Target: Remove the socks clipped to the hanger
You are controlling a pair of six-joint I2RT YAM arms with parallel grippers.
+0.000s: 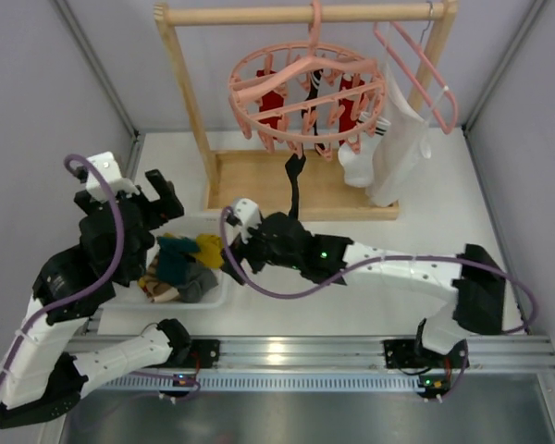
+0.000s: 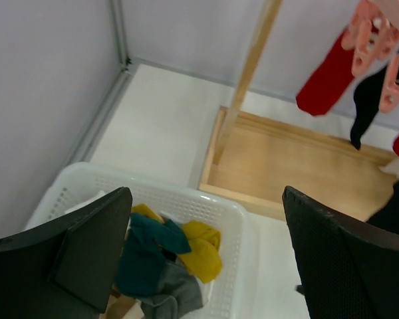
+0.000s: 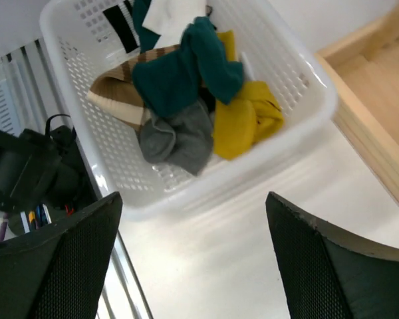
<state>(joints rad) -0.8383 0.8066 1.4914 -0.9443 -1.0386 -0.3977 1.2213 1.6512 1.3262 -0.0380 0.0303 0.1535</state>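
The salmon-pink ring hanger (image 1: 305, 97) hangs by its hook from the wooden rail. Clipped to it are red socks (image 1: 276, 104), a long black sock (image 1: 296, 185) and a white sock (image 1: 355, 165). The left wrist view shows a red sock (image 2: 326, 80) and the black sock (image 2: 369, 100) under pink clips. My left gripper (image 1: 125, 208) (image 2: 209, 266) is open and empty above the white basket (image 2: 239, 219). My right gripper (image 1: 233, 242) (image 3: 193, 266) is open and empty, just beside the basket's rim (image 3: 186, 189), below the black sock's tip.
The basket (image 1: 120, 319) holds loose teal (image 3: 179, 73), yellow (image 3: 246, 119) and grey (image 3: 176, 136) socks. A wooden rack with a flat base (image 1: 259, 185) stands at the back. A plain pink triangular hanger (image 1: 416, 65) and a white cloth bag (image 1: 398, 148) hang at its right.
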